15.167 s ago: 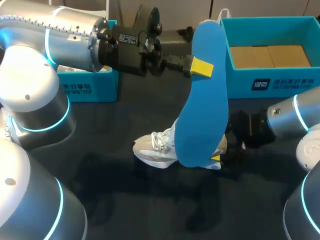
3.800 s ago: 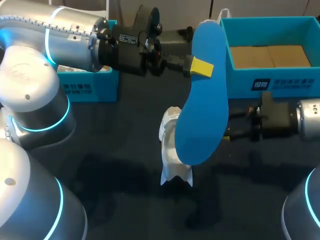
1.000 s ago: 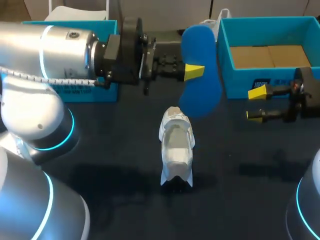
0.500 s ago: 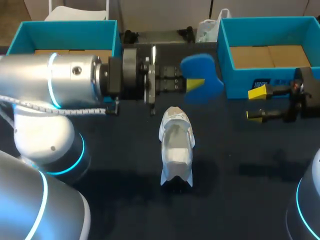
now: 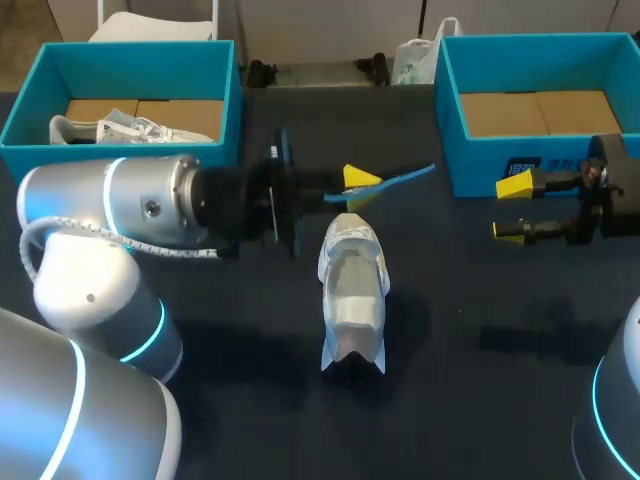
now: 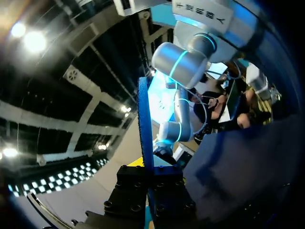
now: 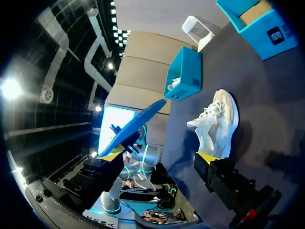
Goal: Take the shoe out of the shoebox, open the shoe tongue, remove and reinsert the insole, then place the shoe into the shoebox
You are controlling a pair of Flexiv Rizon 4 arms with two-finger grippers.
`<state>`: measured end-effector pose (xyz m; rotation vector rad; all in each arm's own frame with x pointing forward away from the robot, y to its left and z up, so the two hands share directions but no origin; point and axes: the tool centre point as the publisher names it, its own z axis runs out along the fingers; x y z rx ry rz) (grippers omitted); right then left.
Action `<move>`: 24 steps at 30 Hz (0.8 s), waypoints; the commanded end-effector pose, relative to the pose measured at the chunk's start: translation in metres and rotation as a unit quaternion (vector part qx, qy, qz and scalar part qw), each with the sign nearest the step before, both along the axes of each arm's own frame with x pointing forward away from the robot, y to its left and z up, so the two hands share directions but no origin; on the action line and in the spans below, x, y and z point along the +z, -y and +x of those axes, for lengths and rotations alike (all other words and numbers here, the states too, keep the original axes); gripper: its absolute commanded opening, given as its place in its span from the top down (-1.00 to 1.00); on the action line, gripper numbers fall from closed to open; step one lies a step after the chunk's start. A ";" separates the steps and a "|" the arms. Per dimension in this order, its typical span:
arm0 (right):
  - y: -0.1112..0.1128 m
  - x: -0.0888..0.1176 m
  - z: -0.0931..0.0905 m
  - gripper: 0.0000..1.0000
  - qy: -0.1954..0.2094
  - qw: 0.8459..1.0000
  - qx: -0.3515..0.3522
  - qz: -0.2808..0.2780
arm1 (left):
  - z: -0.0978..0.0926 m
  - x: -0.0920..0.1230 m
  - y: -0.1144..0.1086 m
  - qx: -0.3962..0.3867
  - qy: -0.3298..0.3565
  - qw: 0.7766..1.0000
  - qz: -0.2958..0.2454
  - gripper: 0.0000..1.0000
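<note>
Step in hand: putting the insole back

- Left gripper [image 5: 352, 186]: fingers clamped on the blue insole [image 5: 405, 178], which is held edge-on near the 12 o'clock end of the shoe and looks clear of it
- White shoe [image 5: 352, 290]: out of the box, on the desk [image 5: 250, 400] near centre, lying 12 to 6
- Right gripper [image 5: 510, 208]: at the shoe's 2 o'clock, fingers wide apart and empty, just in front of the shoebox [image 5: 480, 160] at 1 o'clock

Next, likely: tilt the insole's free end down into the shoe's opening and slide it in. The shoe stands unheld, so the right arm probably needs to steady it
</note>
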<state>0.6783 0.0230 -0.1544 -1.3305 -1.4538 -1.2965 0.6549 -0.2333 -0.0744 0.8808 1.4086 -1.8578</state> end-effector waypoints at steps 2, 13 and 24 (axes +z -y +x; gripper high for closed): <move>-0.001 0.000 0.000 -1.00 0.000 1.000 -0.001 -0.001 | 0.007 -0.006 -0.007 -0.071 0.360 0.928 -0.068 1.00; -0.001 0.000 0.000 -1.00 0.000 1.000 -0.001 -0.001 | 0.007 -0.006 -0.007 -0.071 0.360 0.928 -0.068 1.00; -0.001 0.000 0.000 -1.00 0.000 1.000 -0.001 -0.001 | 0.011 -0.020 -0.005 -0.034 0.358 0.933 -0.019 1.00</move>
